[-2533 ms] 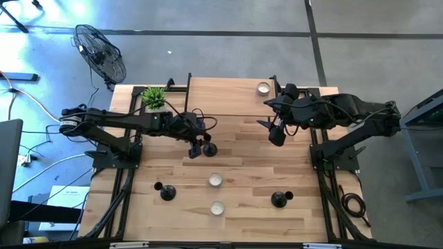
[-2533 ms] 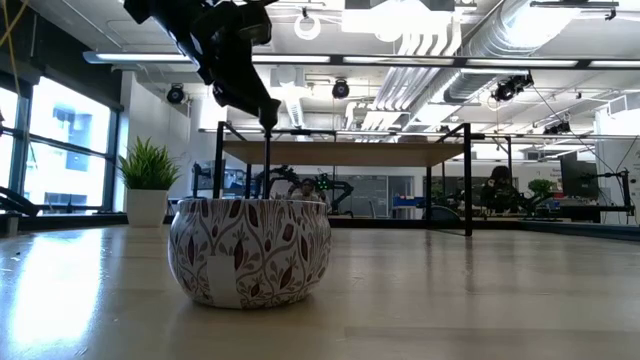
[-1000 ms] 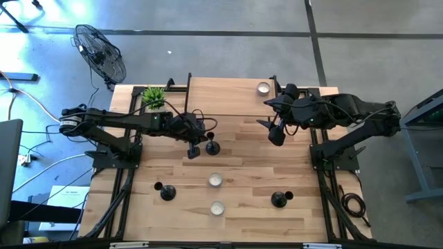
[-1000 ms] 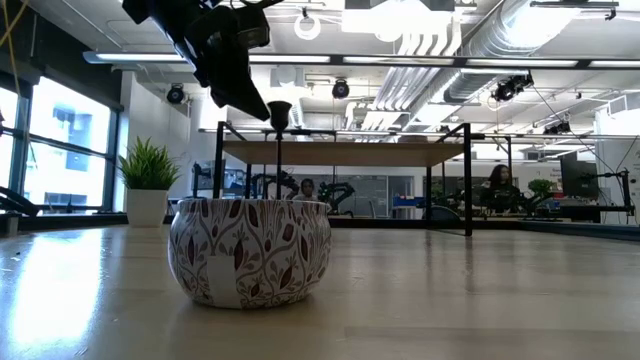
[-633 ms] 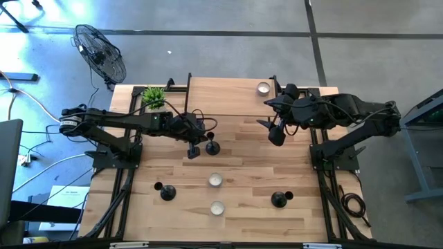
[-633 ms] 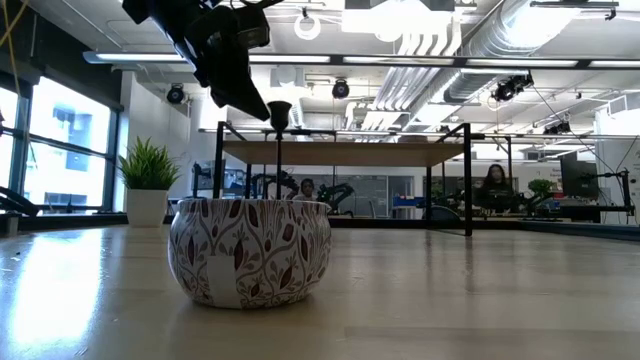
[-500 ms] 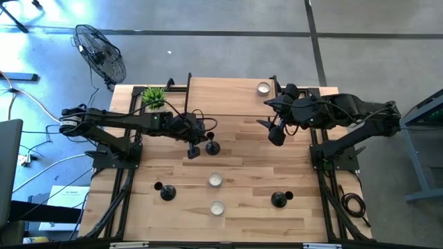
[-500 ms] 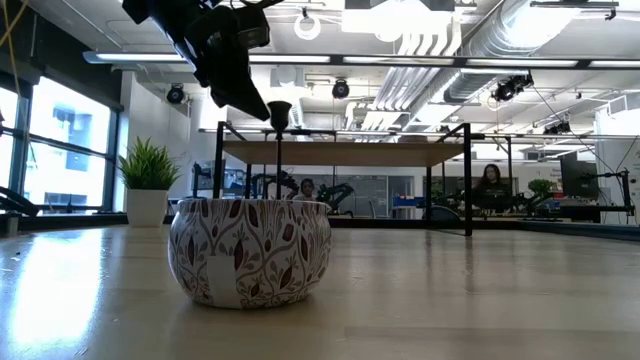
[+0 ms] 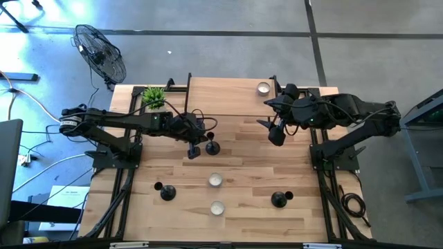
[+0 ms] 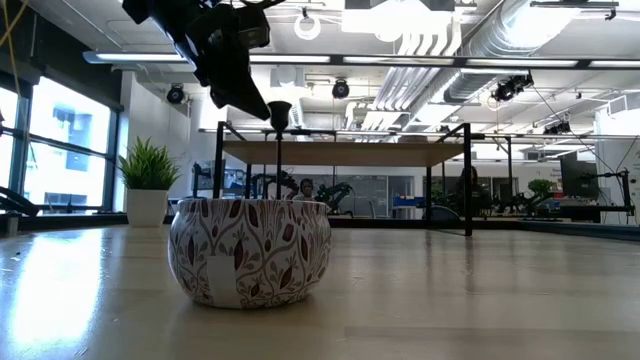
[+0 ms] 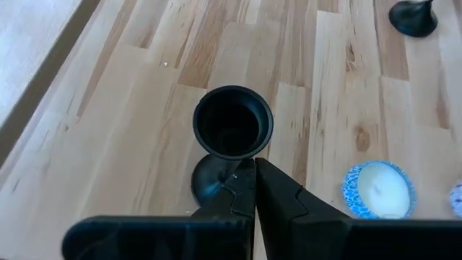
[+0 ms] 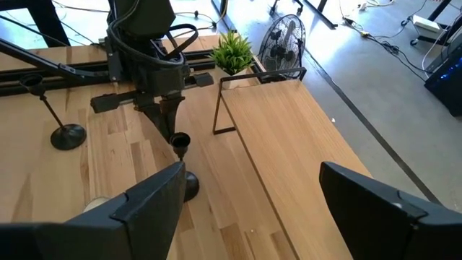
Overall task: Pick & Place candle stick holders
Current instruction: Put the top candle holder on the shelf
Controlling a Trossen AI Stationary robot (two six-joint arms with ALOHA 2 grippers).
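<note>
A black candle stick holder (image 9: 211,147) stands upright on its round base at the table's middle, its cup (image 11: 233,132) facing up. My left gripper (image 9: 192,151) is shut right beside that cup, a little left of it, fingertips (image 10: 262,108) level with the cup (image 10: 279,110). Two more holders (image 9: 166,192) (image 9: 279,200) stand near the front. Tealight cups (image 9: 215,180) (image 9: 217,207) sit between them, and a third (image 9: 263,88) sits at the far edge. My right gripper (image 9: 275,135) hangs open, high over the table's right half, holding nothing. My left gripper's shut fingers (image 11: 253,177) slant down from the table's left beside the middle holder's cup, level with it. I cannot tell whether they touch it. The holder stands on its own base (image 11: 209,180) on the table.
A small potted plant (image 9: 154,97) stands at the far left corner, and a fan (image 9: 100,55) stands on the floor beyond it. One patterned tealight cup (image 10: 250,250) fills the low view's foreground. Bare wood lies along the table's middle right.
Nothing has moved in the last second. Shortly before that, my left gripper closed beside the middle holder's cup; the holder stayed upright on the table.
</note>
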